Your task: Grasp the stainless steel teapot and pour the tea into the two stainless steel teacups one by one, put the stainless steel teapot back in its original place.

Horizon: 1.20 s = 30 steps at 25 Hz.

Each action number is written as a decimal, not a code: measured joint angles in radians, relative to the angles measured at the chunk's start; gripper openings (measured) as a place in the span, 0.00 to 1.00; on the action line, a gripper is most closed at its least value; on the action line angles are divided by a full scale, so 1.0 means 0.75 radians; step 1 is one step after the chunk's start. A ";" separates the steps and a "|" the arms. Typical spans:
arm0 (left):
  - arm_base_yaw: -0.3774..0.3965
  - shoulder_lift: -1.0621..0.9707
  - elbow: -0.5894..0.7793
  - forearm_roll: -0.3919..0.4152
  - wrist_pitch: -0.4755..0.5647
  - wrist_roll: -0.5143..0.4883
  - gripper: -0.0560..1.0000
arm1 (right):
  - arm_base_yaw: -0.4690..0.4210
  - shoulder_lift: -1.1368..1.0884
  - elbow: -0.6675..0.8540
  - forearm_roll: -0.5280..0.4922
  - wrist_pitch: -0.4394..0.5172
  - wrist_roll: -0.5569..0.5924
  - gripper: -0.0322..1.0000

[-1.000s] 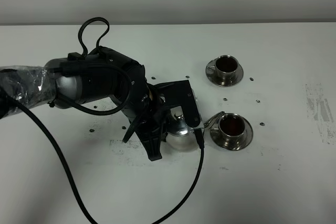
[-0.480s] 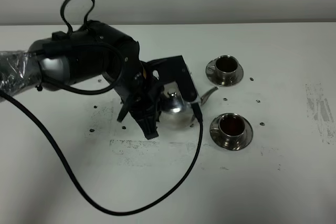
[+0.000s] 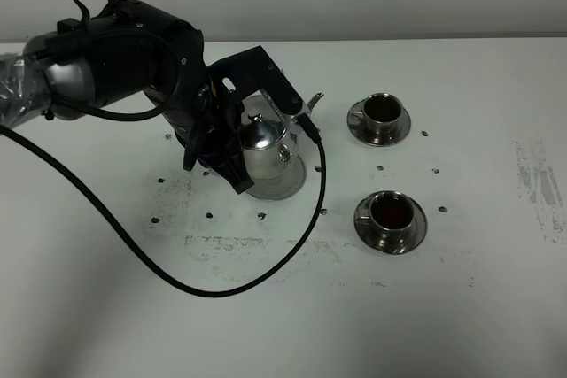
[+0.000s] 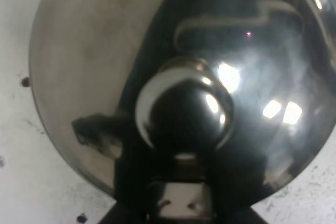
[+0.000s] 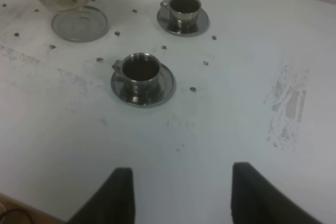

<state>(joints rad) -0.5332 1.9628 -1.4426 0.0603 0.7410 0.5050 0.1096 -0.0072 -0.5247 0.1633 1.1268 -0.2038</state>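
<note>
The stainless steel teapot hangs upright just over the shallow steel dish that is its original place; whether they touch I cannot tell. My left gripper is shut on the pot's handle side, which the arm hides. The thin spout points toward the far teacup. The near teacup stands on its saucer, and both cups hold dark tea. In the left wrist view the lid knob fills the middle. My right gripper is open, well short of the near teacup.
The white table carries small dark specks and scuff marks around the dish and cups. A black cable loops from the left arm across the table in front of the dish. A grey smudge lies at the right.
The left arm has carried the teapot away from the near teacup, back and to the left, and brought it upright over the dish. The cups have not moved.
</note>
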 joint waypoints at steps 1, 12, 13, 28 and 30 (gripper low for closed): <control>0.000 0.015 -0.003 0.001 -0.006 -0.011 0.22 | 0.000 0.000 0.000 0.000 0.000 0.000 0.43; 0.000 0.121 -0.083 0.003 -0.024 -0.098 0.22 | 0.000 0.000 0.000 0.000 0.000 0.000 0.43; 0.000 0.128 -0.083 0.003 -0.024 -0.100 0.22 | 0.000 0.000 0.000 0.000 0.000 0.000 0.43; 0.006 0.189 -0.083 -0.003 -0.071 -0.104 0.22 | 0.000 0.000 0.000 0.000 0.000 0.000 0.43; 0.009 0.191 -0.083 -0.003 -0.071 -0.104 0.22 | 0.000 0.000 0.000 0.000 0.000 0.000 0.43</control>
<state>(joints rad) -0.5266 2.1057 -1.5050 0.0580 0.6876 0.4271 0.1096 -0.0072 -0.5247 0.1633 1.1268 -0.2038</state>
